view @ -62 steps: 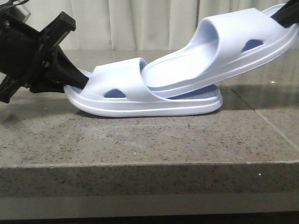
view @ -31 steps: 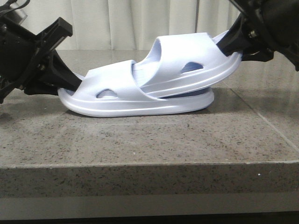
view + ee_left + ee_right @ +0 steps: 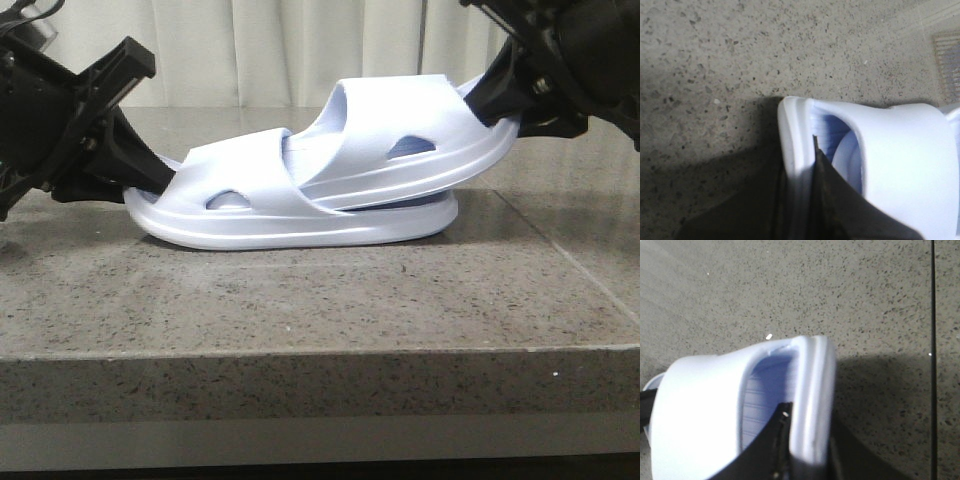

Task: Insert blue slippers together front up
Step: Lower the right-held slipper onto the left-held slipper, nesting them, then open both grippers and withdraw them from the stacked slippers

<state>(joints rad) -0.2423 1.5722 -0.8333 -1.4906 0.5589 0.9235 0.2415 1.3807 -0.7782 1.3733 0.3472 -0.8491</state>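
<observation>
The lower blue slipper (image 3: 300,225) lies flat on the stone table. The upper blue slipper (image 3: 385,110) is tilted, its low end pushed under the lower one's strap and its right end raised. My left gripper (image 3: 150,178) is shut on the lower slipper's left end, next to its strap; the left wrist view shows my gripper (image 3: 802,162) clamping the sole rim of that slipper (image 3: 900,150). My right gripper (image 3: 495,100) is shut on the upper slipper's raised end; in the right wrist view my gripper (image 3: 807,427) pinches the rim of that slipper (image 3: 705,400).
The speckled stone table (image 3: 320,300) has its front edge close to the camera and a seam line (image 3: 570,260) at the right. A pale curtain hangs behind. A ribbed grille (image 3: 947,55) shows in the left wrist view.
My right gripper has moved left and down, pushing the upper slipper deeper under the lower one's strap. The lower slipper slid slightly left. Little moved in the last half second.
</observation>
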